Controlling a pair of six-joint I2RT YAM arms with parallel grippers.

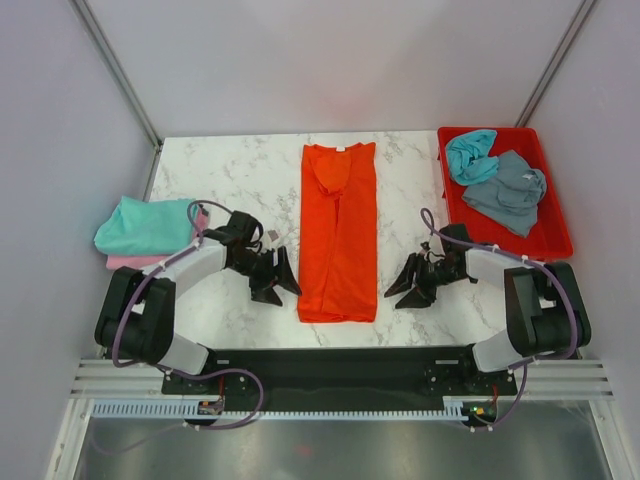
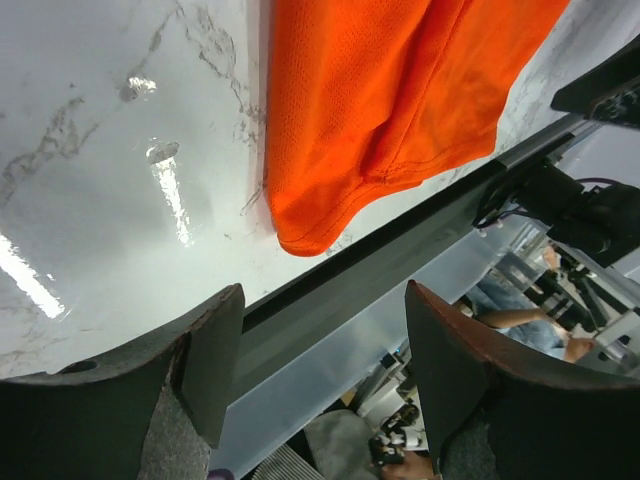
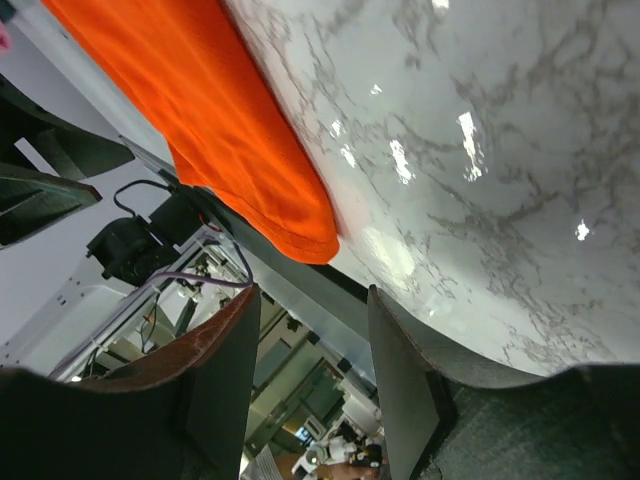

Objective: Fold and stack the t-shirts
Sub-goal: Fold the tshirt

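A bright orange t-shirt (image 1: 338,230) lies folded into a long narrow strip down the middle of the marble table, collar at the far end. Its near corners show in the left wrist view (image 2: 370,110) and the right wrist view (image 3: 240,150). My left gripper (image 1: 279,281) hovers just left of the strip's near corner, jaws open and empty. My right gripper (image 1: 409,287) hovers just right of the near end, also open with nothing between the fingers. Folded teal (image 1: 146,224) and pink (image 1: 130,262) t-shirts are stacked at the left. Crumpled teal (image 1: 470,155) and grey-blue (image 1: 508,190) t-shirts lie in the tray.
The red plastic tray (image 1: 556,235) stands at the back right corner of the table. The table's near edge and a black rail (image 2: 400,260) run just below the orange shirt's hem. Walls close in the left and right sides.
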